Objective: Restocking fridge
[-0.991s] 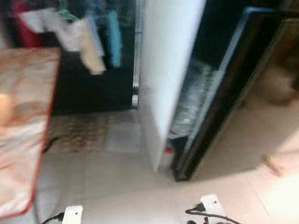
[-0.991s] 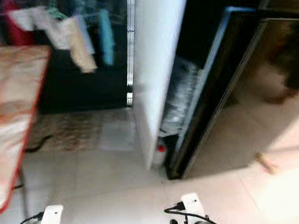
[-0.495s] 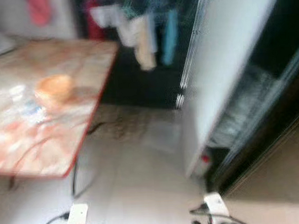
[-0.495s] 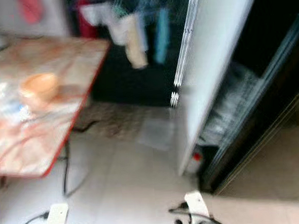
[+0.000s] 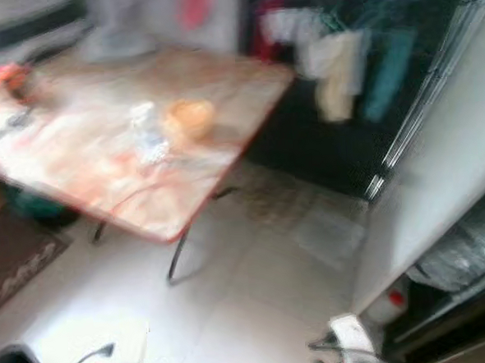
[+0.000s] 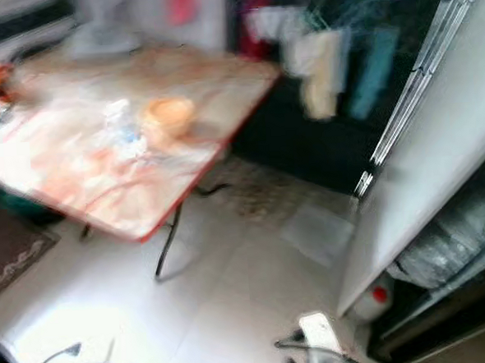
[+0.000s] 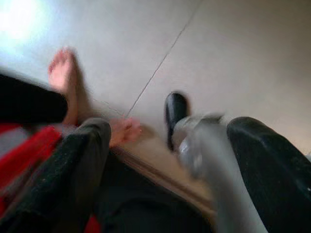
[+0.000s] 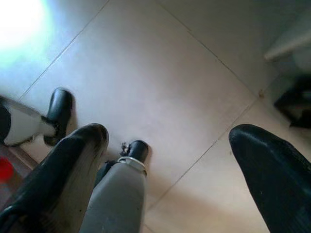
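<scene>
A white panel stands upright at the right. Behind it is a narrow gap with clear plastic bags (image 5: 469, 254) and a red-capped bottle (image 5: 391, 302) low down. At the left a red-edged table (image 5: 85, 170) carries an orange bowl (image 5: 189, 119) and a clear plastic item (image 5: 147, 136). Both arms hang low over the tiled floor. My left gripper (image 7: 170, 128) is open with nothing in it, and so is my right gripper (image 8: 170, 133). The picture is blurred.
A person's bare feet (image 7: 63, 77) stand close beside my left side. My own legs and black feet (image 8: 138, 150) are below the grippers. Clothes (image 5: 339, 73) hang at the back by a dark opening. A brown mat (image 5: 21, 261) lies under the table's left end.
The whole picture has swung left: the table now takes up the left half and the white panel has slid to the right edge. Both arms hang as before.
</scene>
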Motion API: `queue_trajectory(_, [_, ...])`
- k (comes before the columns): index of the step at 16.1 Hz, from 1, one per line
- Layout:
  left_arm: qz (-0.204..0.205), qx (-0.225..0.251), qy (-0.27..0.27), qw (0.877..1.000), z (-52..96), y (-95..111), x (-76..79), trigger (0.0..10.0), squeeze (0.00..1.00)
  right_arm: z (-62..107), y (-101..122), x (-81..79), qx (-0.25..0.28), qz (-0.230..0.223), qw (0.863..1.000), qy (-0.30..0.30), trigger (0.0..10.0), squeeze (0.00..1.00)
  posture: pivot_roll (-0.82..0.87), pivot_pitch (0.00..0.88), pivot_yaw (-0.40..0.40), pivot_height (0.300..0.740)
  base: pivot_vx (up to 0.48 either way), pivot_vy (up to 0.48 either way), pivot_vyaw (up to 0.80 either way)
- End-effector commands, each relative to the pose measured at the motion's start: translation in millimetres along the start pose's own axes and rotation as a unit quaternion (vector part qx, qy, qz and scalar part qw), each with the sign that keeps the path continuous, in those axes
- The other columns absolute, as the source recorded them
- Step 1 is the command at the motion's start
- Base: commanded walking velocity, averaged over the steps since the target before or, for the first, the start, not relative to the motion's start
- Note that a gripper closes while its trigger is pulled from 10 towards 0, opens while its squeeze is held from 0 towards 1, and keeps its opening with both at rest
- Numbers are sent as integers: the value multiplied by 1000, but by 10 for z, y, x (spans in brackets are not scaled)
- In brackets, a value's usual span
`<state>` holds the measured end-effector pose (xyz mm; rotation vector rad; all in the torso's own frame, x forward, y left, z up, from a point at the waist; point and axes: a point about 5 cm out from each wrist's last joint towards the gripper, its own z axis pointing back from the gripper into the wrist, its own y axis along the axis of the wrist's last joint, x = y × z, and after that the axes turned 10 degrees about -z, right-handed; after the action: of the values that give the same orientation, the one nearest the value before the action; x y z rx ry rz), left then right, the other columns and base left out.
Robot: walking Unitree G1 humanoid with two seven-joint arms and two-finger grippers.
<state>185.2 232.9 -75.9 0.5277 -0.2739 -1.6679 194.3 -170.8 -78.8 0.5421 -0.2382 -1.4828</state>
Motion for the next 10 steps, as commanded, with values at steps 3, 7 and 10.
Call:
queue_trajectory(3, [2,27,4,1000,-6,61,58,10000,0,31,-80,98,-10,1,1000,-13,10000,0,-19,0,-114,740,0,0,777])
queue_trajectory(7, [12,90,45,995,16,131,23,10000,0,32,-98,101,-8,-7,1000,-15,10000,0,-14,0,-116,740,0,0,0])
queue_trajectory(10, [37,157,95,982,63,203,-9,10000,0,37,-101,115,-6,-8,1000,-18,10000,0,-20,0,-117,740,0,0,0])
